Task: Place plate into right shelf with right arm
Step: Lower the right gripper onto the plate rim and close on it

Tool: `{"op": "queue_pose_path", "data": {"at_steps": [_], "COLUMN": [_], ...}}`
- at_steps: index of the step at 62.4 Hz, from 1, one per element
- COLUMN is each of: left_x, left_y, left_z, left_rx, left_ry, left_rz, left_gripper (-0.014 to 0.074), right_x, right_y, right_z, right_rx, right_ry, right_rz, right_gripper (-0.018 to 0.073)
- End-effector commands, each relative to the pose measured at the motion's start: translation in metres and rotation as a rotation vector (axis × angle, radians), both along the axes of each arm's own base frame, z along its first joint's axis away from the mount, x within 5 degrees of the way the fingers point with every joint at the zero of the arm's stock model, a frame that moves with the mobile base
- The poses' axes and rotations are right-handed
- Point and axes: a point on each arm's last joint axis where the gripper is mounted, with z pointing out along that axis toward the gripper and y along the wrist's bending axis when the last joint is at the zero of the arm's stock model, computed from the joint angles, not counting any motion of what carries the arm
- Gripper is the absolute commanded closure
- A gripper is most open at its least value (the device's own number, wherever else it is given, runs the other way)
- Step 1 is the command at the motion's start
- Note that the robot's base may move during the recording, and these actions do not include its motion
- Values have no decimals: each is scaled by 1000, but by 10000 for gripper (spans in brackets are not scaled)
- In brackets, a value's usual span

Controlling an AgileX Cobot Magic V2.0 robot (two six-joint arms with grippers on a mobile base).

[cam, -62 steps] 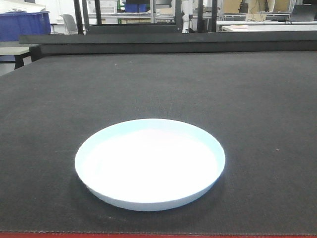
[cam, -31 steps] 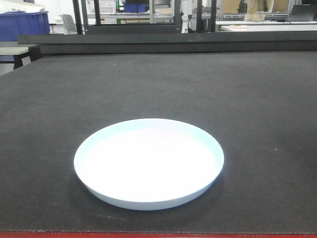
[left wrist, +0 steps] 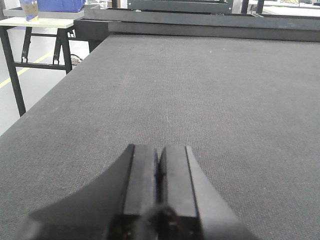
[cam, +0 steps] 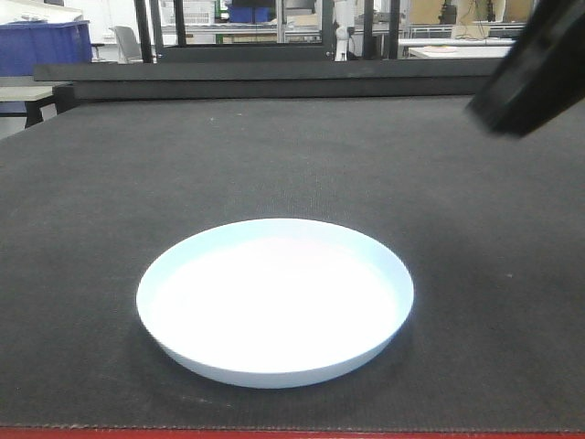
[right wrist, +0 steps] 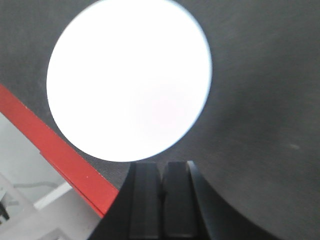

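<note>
Entering the front view at its upper right corner, a dark blurred body, judged to be part of the right arm [cam: 533, 71], is present now where the two earlier frames showed only bare mat. The plate [cam: 274, 302] has not shifted in that time and lies flat, rim up, with nothing on it. Assessment: the approach has begun, nothing is grasped, and the task stands at its very start. The right pincer [right wrist: 161, 172] has its fingers pressed together with only a thin seam between them, and it holds nothing. It hangs above the black mat [right wrist: 260, 100] with the plate ahead of and below its tips; the near rim appears just beyond them in the wrist view but apart from them. The fingers will need to part before any grip on the low rim is possible. The left pincer [left wrist: 159, 156] is likewise closed and empty, facing open mat, with no plate ahead of it. Edges: a red table edge [right wrist: 70, 167] runs diagonally to the left of the right pincer, close behind the plate's rim on that side, with pale floor beyond. Room there is short, and a nudged plate could slide toward the drop. To the right of the pincer and ahead of it, the mat is wide and carries no objects. The right shelf is not seen in any view, so its direction cannot be stated.
</note>
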Motion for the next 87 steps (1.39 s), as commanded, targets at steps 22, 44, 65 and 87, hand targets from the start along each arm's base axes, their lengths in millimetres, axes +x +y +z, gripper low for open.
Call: {"op": "queue_pose_path", "data": {"at_steps": [22, 44, 65, 87], "left_x": [0, 0, 0, 0], "left_y": [0, 0, 0, 0], "left_z": [5, 5, 5, 5], "left_rx": [-14, -14, -14, -14], "left_ry": [-83, -83, -83, -83], "left_rz": [4, 4, 4, 4], "left_gripper": [643, 643, 643, 643], "right_x": [48, 61, 65, 68], "right_y": [26, 31, 35, 36], "right_z": [-43, -65, -71, -76], "right_rx": [9, 4, 46, 42], "right_ry": [37, 76, 110, 112], "right_rz": [-70, -105, -141, -151], "right_gripper": [-71, -67, 136, 168]}}
